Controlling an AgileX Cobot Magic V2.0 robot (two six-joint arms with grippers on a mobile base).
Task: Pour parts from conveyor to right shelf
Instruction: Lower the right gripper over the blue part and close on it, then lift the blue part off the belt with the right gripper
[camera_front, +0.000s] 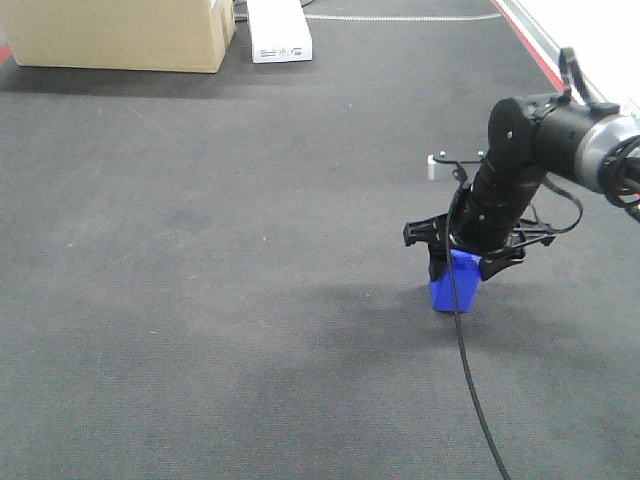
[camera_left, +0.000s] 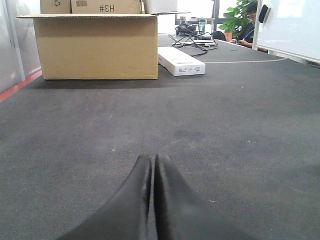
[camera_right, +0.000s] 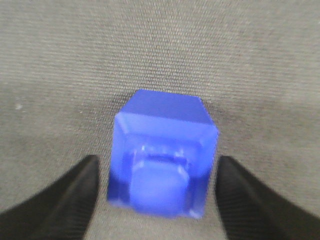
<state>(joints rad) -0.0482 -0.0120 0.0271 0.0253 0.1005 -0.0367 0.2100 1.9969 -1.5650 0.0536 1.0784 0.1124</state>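
**A:** We are on the belt (camera_front: 200, 250), its red rail (camera_front: 535, 45) at far right. The box (camera_front: 120, 35) and white carton (camera_front: 280, 30) stand at the far end, well apart from us.

**B:** Our right arm (camera_front: 520, 160) reaches down to the block (camera_front: 452, 285), which sits on the belt. The right gripper (camera_front: 466, 262) has its jaws spread, one just beside each flank, not pinching yet.

**A:** The left gripper (camera_left: 154, 195) has its jaws pressed together over bare belt, holding nothing.

**B:** What worries us? The bevelled sides. If we close off-centre, the block could twist or pop out. The cable (camera_front: 470, 380) hanging past it might also nudge it.

**A:** For room, we see open belt all round the block, and the rail is not close. The shelf is out of view, so we cannot judge that path.
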